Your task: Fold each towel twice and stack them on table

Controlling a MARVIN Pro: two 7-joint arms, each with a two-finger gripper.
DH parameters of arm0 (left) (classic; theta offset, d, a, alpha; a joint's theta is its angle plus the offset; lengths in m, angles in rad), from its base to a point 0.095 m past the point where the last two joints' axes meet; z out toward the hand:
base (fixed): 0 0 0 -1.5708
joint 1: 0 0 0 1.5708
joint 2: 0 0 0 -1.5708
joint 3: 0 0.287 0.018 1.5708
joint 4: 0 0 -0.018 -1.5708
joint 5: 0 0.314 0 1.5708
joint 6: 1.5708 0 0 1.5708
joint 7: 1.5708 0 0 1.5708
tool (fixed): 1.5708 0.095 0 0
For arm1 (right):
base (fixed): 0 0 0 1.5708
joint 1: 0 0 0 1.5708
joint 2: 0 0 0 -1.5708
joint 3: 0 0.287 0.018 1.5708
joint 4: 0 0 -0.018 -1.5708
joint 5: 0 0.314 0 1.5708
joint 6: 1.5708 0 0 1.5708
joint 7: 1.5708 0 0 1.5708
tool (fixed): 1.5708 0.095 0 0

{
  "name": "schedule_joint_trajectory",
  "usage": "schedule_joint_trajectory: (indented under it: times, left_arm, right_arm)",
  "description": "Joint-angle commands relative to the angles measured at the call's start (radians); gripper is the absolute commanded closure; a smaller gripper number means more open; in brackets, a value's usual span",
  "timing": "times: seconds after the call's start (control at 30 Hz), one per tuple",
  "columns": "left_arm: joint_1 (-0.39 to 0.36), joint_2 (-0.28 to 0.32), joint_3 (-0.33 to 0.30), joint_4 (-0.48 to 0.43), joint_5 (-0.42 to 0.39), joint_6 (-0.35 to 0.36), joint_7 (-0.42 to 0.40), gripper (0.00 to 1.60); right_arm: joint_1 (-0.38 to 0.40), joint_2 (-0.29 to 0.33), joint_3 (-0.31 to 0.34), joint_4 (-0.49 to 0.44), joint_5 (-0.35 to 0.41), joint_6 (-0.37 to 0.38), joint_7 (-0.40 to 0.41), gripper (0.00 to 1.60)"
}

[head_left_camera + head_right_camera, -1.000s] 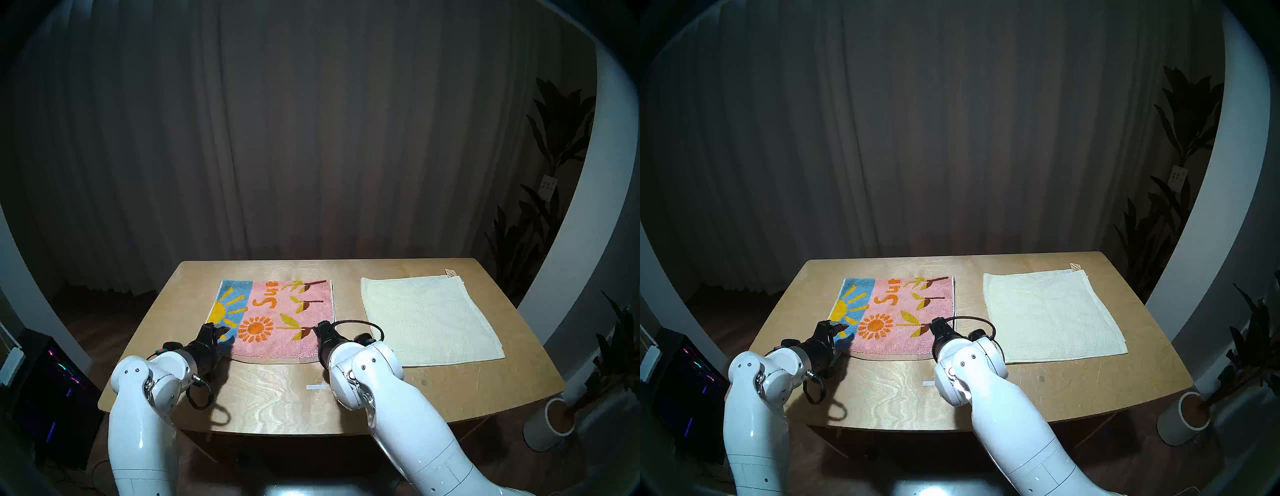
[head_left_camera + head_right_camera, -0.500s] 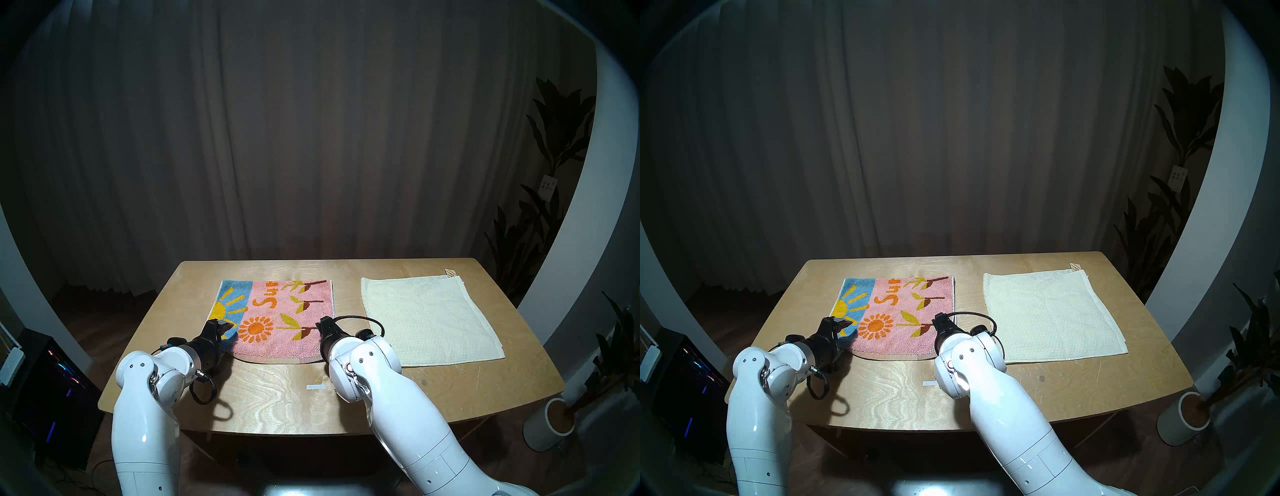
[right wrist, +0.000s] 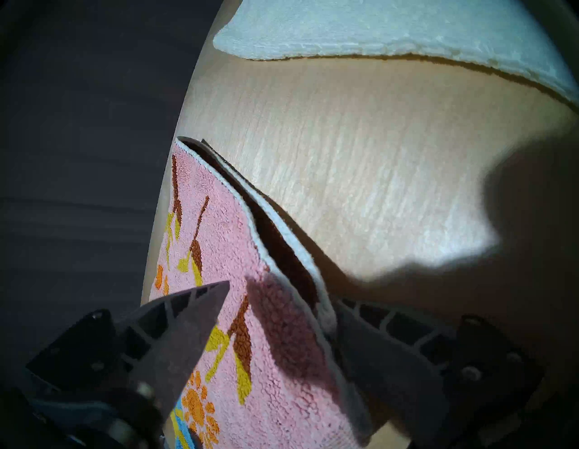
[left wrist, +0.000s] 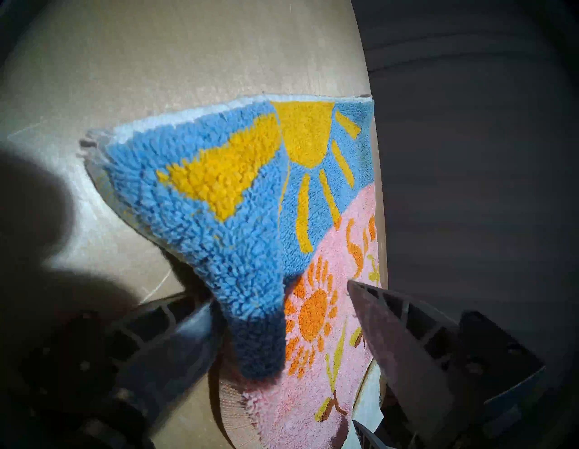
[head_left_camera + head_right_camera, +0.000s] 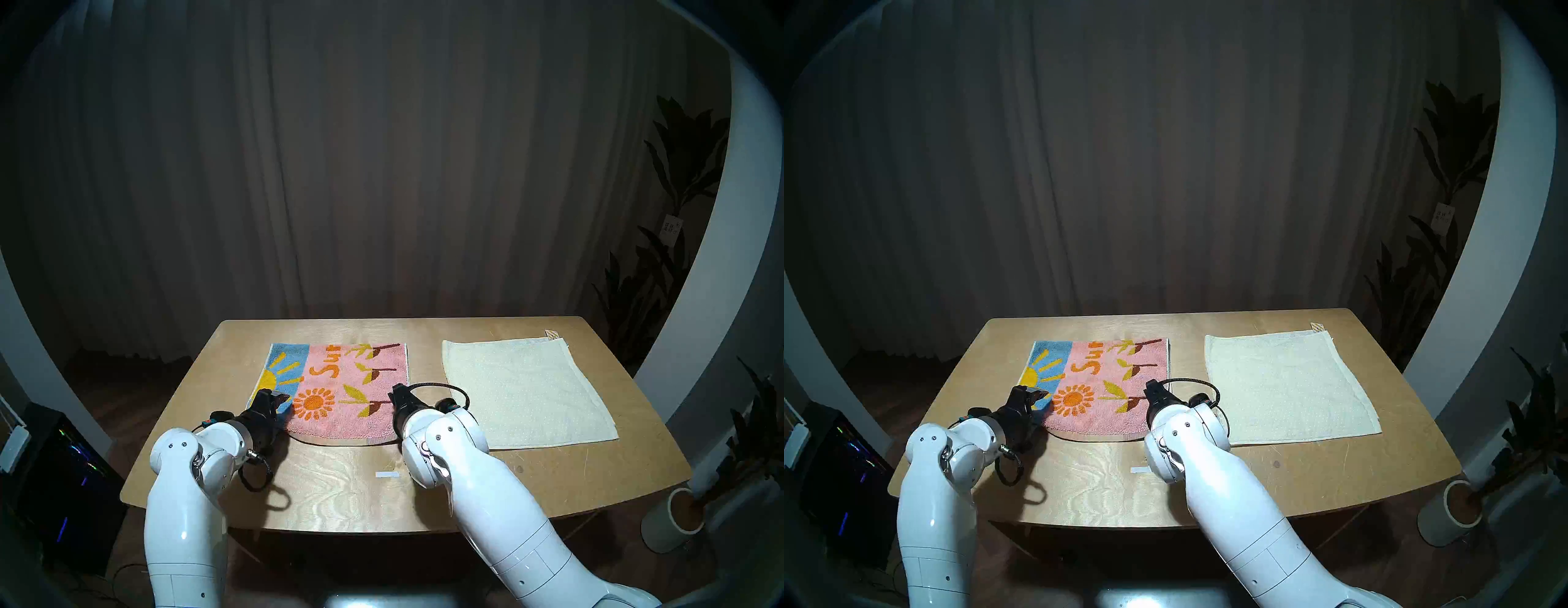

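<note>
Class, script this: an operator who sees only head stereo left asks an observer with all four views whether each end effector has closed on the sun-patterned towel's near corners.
Operator: The left end effector hides the sun-patterned towel corner. Clamped?
Observer: No. The left wrist view shows it open, with the blue corner raised between the fingers and one finger apart from it.
Operator: And the right end effector?
Observer: Open too. One finger lies under the towel's lifted edge, the other above the pink pile.
</note>
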Motion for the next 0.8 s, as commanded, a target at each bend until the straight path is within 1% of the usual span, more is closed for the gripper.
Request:
schedule_joint_trajectory:
  times: [0.0, 0.03, 0.07, 0.17, 0.23, 0.3, 0.33, 0.37, 0.4, 0.43, 0.47, 0.5, 0.53, 0.57, 0.6, 0.7, 0.77]
  left_arm:
    - [0.027, -0.015, 0.032, 0.082, 0.029, -0.011, 0.006, 0.00]
    - [0.027, -0.015, 0.034, 0.082, 0.032, -0.013, 0.005, 0.00]
    - [0.027, -0.014, 0.037, 0.083, 0.035, -0.017, 0.004, 0.00]
    - [0.028, -0.010, 0.043, 0.082, 0.045, -0.021, 0.006, 0.00]
    - [0.032, -0.011, 0.044, 0.080, 0.046, -0.026, 0.004, 0.00]
    - [0.035, -0.010, 0.046, 0.077, 0.048, -0.029, 0.003, 0.00]
    - [0.035, -0.010, 0.047, 0.076, 0.049, -0.029, 0.005, 0.34]
    - [0.037, -0.010, 0.047, 0.074, 0.050, -0.030, 0.008, 0.67]
    - [0.037, -0.009, 0.049, 0.072, 0.052, -0.030, 0.010, 1.14]
    - [0.038, -0.008, 0.050, 0.070, 0.054, -0.031, 0.013, 1.31]
    - [0.040, -0.009, 0.050, 0.066, 0.054, -0.031, 0.016, 1.39]
    - [0.042, -0.009, 0.050, 0.061, 0.053, -0.031, 0.018, 1.33]
    - [0.044, -0.007, 0.051, 0.057, 0.055, -0.030, 0.021, 1.15]
    - [0.047, -0.007, 0.051, 0.053, 0.055, -0.030, 0.023, 1.15]
    - [0.049, -0.007, 0.050, 0.050, 0.056, -0.030, 0.024, 1.22]
    - [0.053, -0.008, 0.049, 0.041, 0.058, -0.030, 0.030, 1.32]
    - [0.052, -0.010, 0.046, 0.030, 0.055, -0.031, 0.038, 1.52]
  right_arm:
    - [-0.024, 0.022, -0.004, 0.096, -0.003, 0.009, 0.002, 0.56]
    - [-0.023, 0.021, -0.005, 0.098, -0.004, 0.010, 0.004, 0.63]
    - [-0.021, 0.021, -0.005, 0.101, -0.005, 0.011, 0.006, 0.82]
    - [-0.019, 0.021, -0.006, 0.104, -0.008, 0.014, 0.013, 0.87]
    - [-0.018, 0.021, -0.006, 0.105, -0.010, 0.017, 0.017, 0.94]
    - [-0.017, 0.020, -0.006, 0.106, -0.011, 0.018, 0.021, 1.06]
    - [-0.016, 0.020, -0.005, 0.105, -0.011, 0.019, 0.022, 1.19]
    - [-0.016, 0.020, -0.004, 0.104, -0.011, 0.021, 0.023, 1.25]
    - [-0.014, 0.020, -0.003, 0.104, -0.012, 0.022, 0.024, 1.40]
    - [-0.014, 0.020, -0.001, 0.102, -0.009, 0.024, 0.028, 1.46]
    - [-0.013, 0.021, 0.000, 0.101, -0.009, 0.025, 0.028, 1.48]
    - [-0.012, 0.022, -0.001, 0.099, -0.012, 0.025, 0.029, 1.46]
    - [-0.012, 0.022, 0.000, 0.099, -0.011, 0.026, 0.030, 1.48]
    - [-0.012, 0.022, 0.002, 0.098, -0.009, 0.027, 0.031, 1.51]
    - [-0.012, 0.023, 0.002, 0.097, -0.009, 0.027, 0.031, 1.60]
    - [-0.012, 0.024, 0.004, 0.094, -0.007, 0.029, 0.030, 1.60]
    - [-0.012, 0.027, 0.006, 0.090, -0.003, 0.032, 0.030, 1.60]
